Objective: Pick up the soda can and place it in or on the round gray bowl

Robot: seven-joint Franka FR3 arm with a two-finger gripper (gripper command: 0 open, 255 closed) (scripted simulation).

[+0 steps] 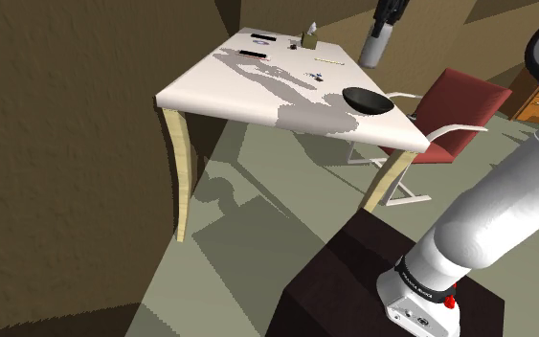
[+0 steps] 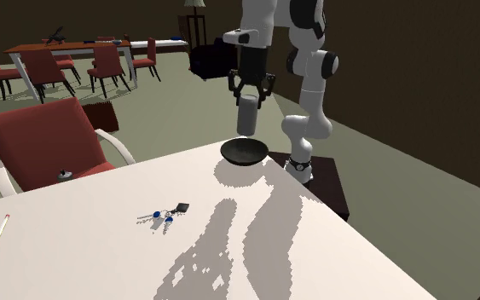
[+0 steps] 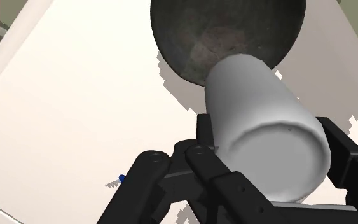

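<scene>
One plain grey soda can hangs upright in the air, clasped near its top by the black gripper, whose fingers press against its sides, so the hand is closed on the can and nothing else. Right below it sits the round dark bowl, empty, close to the corner of the white table nearest the arm's stand. A clear gap shows between the can's base and the bowl's rim. From the shoulder view the can also hangs above the bowl. I judge the lifting and carrying done and the placing step in hand. What comes next, to my eye, is a straight, slow lowering until the can rests inside the bowl, then parting the fingers; a curved floor could let the can tip, so the release ought to come low.
</scene>
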